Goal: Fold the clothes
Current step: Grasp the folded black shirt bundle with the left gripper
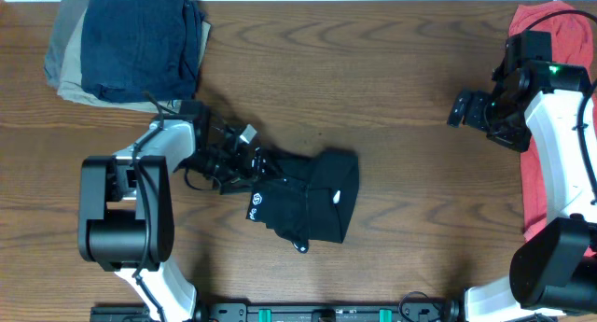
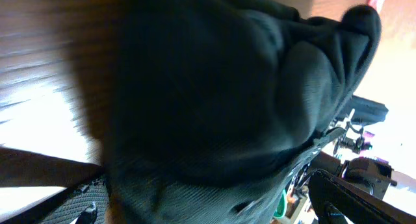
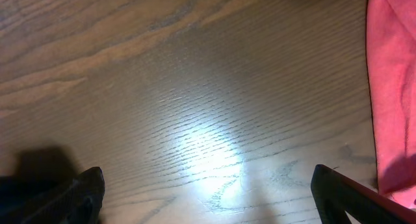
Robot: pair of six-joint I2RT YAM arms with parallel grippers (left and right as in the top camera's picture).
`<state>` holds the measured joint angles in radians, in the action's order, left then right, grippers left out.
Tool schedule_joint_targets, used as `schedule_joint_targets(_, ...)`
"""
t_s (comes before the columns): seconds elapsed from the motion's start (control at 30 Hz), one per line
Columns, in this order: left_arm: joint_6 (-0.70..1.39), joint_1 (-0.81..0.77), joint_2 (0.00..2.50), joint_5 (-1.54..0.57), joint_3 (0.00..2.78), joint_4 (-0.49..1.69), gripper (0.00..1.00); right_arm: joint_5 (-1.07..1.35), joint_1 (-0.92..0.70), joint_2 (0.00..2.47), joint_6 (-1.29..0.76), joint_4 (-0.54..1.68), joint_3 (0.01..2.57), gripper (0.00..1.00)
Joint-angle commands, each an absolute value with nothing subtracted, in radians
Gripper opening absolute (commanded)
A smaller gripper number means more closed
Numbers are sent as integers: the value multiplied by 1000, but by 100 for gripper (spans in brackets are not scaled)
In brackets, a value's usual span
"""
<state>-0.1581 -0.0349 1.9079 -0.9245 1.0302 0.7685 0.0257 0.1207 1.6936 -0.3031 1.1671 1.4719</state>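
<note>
Black garment [image 1: 312, 196] bunched mid tabletop [image 1: 401, 61], lying roughly left to right. Left claw [image 1: 247, 163] right at its left edge, spread wide around the cloth. Right claw [image 1: 464, 109] wide too, well apart over bare wood, so probably the left arm's move

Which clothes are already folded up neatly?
The dark blue garment, stacked on a beige garment in the far left corner. The black garment lies crumpled in the middle, and the red cloth sprawls along the right edge.

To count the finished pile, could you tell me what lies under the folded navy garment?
A folded khaki garment peeks out from under the navy garment; anything else beneath is covered.
</note>
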Motion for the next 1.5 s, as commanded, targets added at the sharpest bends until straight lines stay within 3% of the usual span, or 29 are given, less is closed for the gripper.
schedule_joint_targets(0.0, -181, -71, 1927, -934, 1002, 736, 99, 19, 124, 1689, -294, 1170, 1475, 99)
schedule_joint_targets(0.03, -176, -81, 1927, -934, 999, 724, 96, 19, 124, 1689, -294, 1170, 1475, 99)
schedule_joint_targets(0.27, -80, -136, 1927, -910, 997, 656, 50, 19, 124, 1689, -294, 1170, 1475, 99)
schedule_joint_targets(0.33, -8, -143, 1927, -860, 997, 648, 33, 19, 124, 1689, -295, 1170, 1475, 99)
schedule_joint_targets(0.4, 60, -145, 1927, -809, 997, 648, 6, 19, 124, 1689, -294, 1170, 1475, 99)
schedule_joint_targets(0.57, 84, -144, 1926, -772, 1029, 694, 6, 19, 124, 1689, -295, 1170, 1475, 99)
schedule_joint_targets(0.9, -4, -144, 1926, -373, 1315, 889, 6, 19, 124, 1689, -295, 1170, 1475, 99)
schedule_joint_targets(1.2, -101, -129, 1926, 4, 1418, 785, 6, 19, 124, 1689, -294, 1170, 1475, 99)
schedule_joint_targets(1.47, -104, -60, 1926, 20, 1422, 565, 6, 19, 124, 1689, -294, 1170, 1475, 99)
